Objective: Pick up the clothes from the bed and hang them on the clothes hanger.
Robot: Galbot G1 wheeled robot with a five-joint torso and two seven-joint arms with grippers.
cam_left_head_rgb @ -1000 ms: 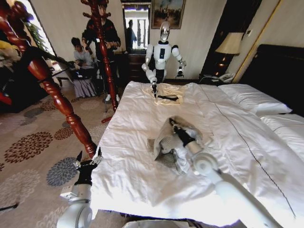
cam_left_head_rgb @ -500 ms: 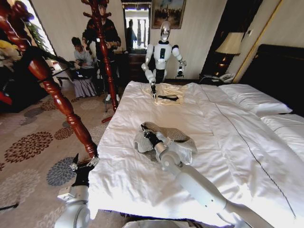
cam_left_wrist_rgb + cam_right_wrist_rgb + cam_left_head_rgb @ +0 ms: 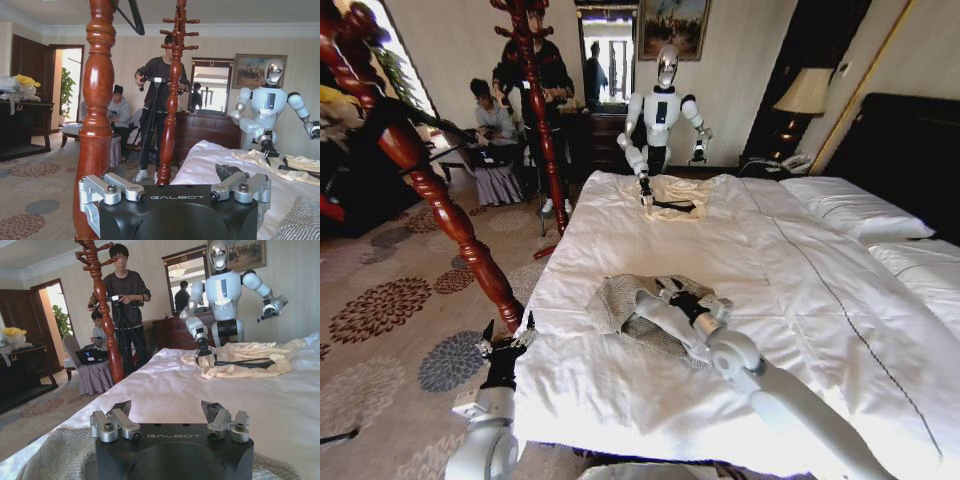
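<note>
While the right gripper [image 3: 672, 292] reached out over the bed [image 3: 790, 290], its jaws stood wide apart with nothing between them, just above the grey-beige jacket [image 3: 620, 303]. That jacket lay crumpled on the white duvet near the bed's left edge, partly under the right arm. Down at the left, the left gripper [image 3: 506, 335] waited low beside the mattress, fingers spread and empty, close to a turned red wooden post [image 3: 450, 220]. From that wrist, a black hanger [image 3: 134, 17] showed hooked high up by the post. Across the bed, another robot [image 3: 663, 110] stood over a cream garment [image 3: 672, 195].
</note>
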